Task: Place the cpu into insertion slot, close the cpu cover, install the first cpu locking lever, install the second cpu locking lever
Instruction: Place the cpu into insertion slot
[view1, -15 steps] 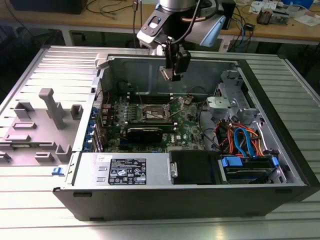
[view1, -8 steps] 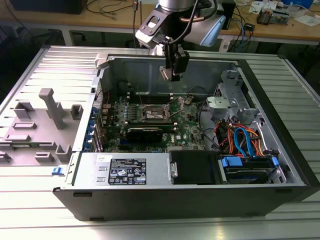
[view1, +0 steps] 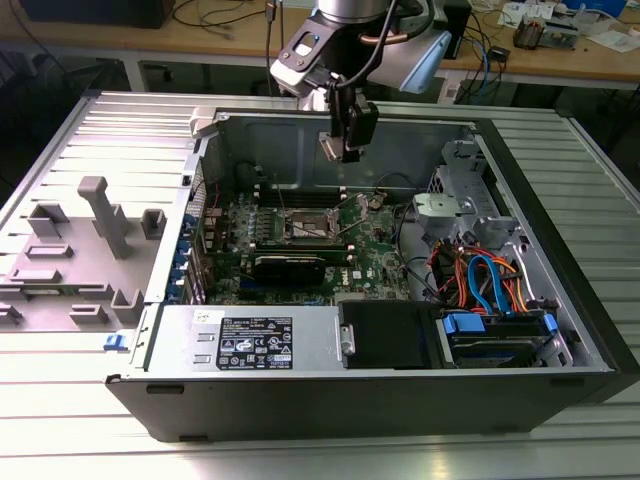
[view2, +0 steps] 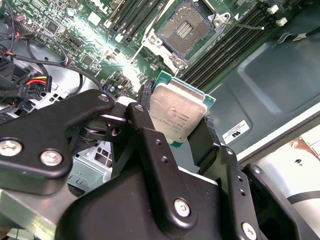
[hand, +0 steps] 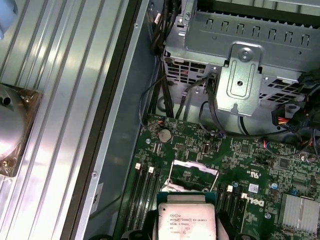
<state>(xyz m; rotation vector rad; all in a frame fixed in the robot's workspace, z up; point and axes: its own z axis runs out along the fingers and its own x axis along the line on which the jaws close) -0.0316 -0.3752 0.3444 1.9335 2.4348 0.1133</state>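
Above the open computer case (view1: 330, 405), the gripper (view1: 345, 150) is clenched on the cpu (view2: 177, 112), its black fingers (view2: 142, 122) pinching opposite edges. In the exterior view the insertion slot (view1: 308, 228) lies at about seven o'clock from the gripper, well apart, its dark centre bare on the green motherboard (view1: 385, 262).

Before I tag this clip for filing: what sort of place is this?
Likely an electronics workshop: an opened computer case lies on a ribbed metal table, with a cable-strewn wooden workbench behind.
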